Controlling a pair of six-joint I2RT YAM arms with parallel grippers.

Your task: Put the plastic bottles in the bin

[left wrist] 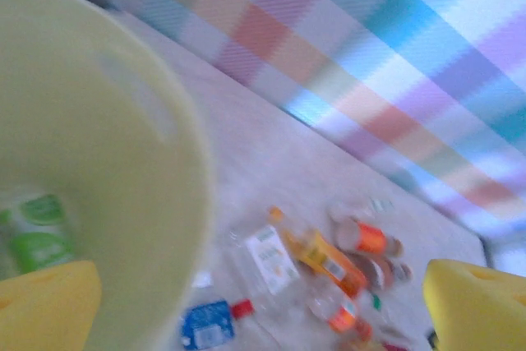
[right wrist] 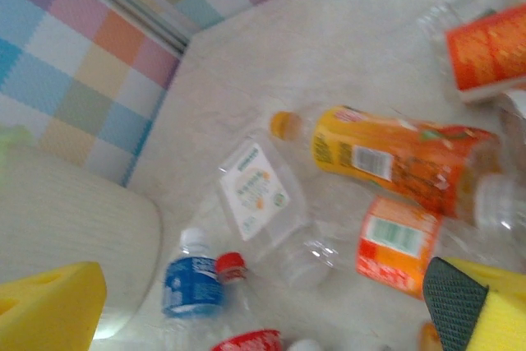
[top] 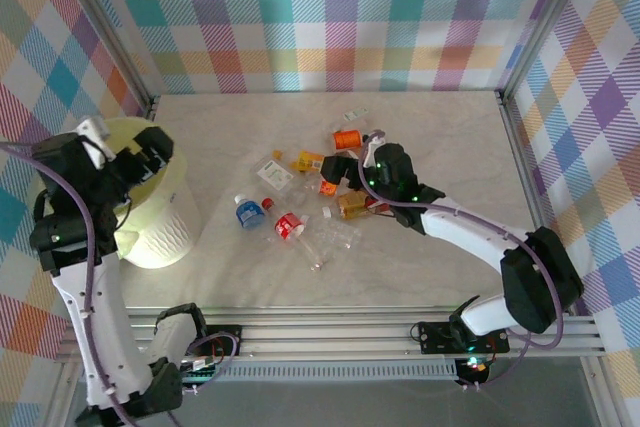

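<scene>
Far left: the bin (top: 168,232), pale yellow, stands on the table (top: 440,137). The left gripper (top: 140,159) hangs over its rim, fingers spread wide, holding nothing. Its wrist cam looks into the bin, where one green-labelled item (left wrist: 33,232) lies at the bottom. It is prob. a bottle, but blur makes that hard to say. The job looks barely begun.

Centre: the plastic bottles (top: 310,197), approx. ten, lie scattered on the table, well apart from the bin. Nearest it are a blue-labelled one (top: 248,212) and a red-labelled one (top: 288,227).

Right: the right gripper (top: 345,169) hovers low over the pile near an orange-labelled bottle (right wrist: 394,154), fingers apart, nothing clamped.

In the top view the left arm (top: 85,247) blocks much of the bin's inside. Bottles under the right gripper are partly covered, so no exact count.
</scene>
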